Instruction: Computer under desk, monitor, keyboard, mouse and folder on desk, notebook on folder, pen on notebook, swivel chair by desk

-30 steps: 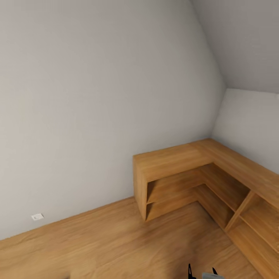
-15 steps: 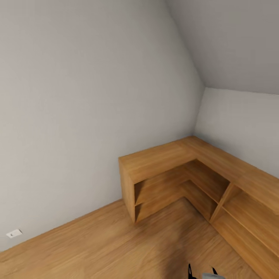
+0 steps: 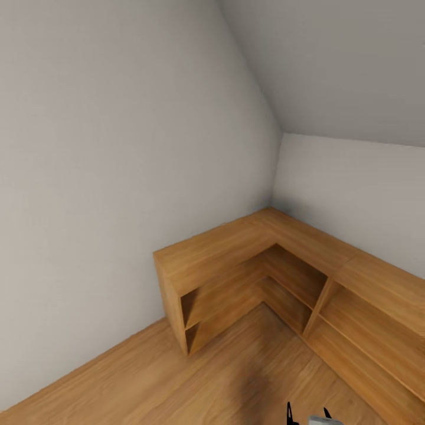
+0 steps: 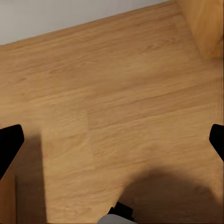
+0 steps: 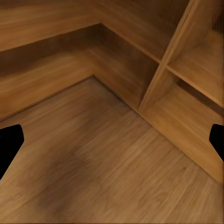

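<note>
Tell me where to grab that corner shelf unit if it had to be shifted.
Grip the free end panel of the corner shelf unit, coming from the open floor side. Its other sides sit against the walls, so that thin upright edge is probably the only reachable hold.

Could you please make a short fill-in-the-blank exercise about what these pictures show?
1. The shelf unit is made of ____.
2. The shelf unit fits into the room's corner in the shape of the letter ____.
3. The floor is made of ____, and the wall behind the unit is plain grey.

Missing words: wood; L; wood
</note>
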Motion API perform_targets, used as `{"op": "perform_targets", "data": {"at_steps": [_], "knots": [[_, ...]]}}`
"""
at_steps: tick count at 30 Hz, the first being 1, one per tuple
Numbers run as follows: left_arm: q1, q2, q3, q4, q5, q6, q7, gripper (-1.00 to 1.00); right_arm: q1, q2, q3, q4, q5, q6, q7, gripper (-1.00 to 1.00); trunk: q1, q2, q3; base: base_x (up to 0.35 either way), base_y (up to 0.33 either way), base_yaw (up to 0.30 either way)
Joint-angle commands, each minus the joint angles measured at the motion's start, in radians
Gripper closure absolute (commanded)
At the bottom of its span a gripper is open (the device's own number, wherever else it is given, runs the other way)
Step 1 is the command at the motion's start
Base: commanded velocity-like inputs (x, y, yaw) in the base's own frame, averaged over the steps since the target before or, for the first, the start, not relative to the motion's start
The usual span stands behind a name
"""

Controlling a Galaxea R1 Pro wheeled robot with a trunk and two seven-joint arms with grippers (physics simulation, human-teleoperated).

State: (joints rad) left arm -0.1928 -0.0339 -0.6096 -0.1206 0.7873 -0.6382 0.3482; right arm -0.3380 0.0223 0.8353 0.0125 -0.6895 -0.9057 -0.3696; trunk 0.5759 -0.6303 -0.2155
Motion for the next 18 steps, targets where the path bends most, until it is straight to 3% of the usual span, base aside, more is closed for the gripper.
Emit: {"op": "perform_targets", "data": {"at_steps": [1,6,15,18], "knots": [[0.0,0.0,-0.009,-0.001,0.001,-0.001,0.009,-1.0,-0.001,0.001,0.008,0.001,0.001,0.0,-0.009,-1.0,0.001,-0.001,-0.002,0.303,0.0,-0.264],[0.0,0.0,-0.008,-0.001,0.001,-0.001,0.009,-1.0,-0.001,0.001,0.008,0.001,0.001,-0.001,-0.009,-1.0,0.001,-0.001,-0.002,0.183,0.0,-0.264],[0.0,0.0,-0.008,-0.001,0.001,-0.001,0.009,-1.0,-0.001,0.001,0.008,0.002,0.001,-0.001,-0.003,-1.0,0.001,-0.001,0.0,0.032,0.0,-0.266],[0.0,0.0,-0.008,-0.001,0.001,-0.001,0.009,-1.0,-0.001,-0.001,0.007,0.004,0.001,0.0,0.043,-1.0,0.001,-0.001,0.001,0.003,0.0,-0.266]]}}
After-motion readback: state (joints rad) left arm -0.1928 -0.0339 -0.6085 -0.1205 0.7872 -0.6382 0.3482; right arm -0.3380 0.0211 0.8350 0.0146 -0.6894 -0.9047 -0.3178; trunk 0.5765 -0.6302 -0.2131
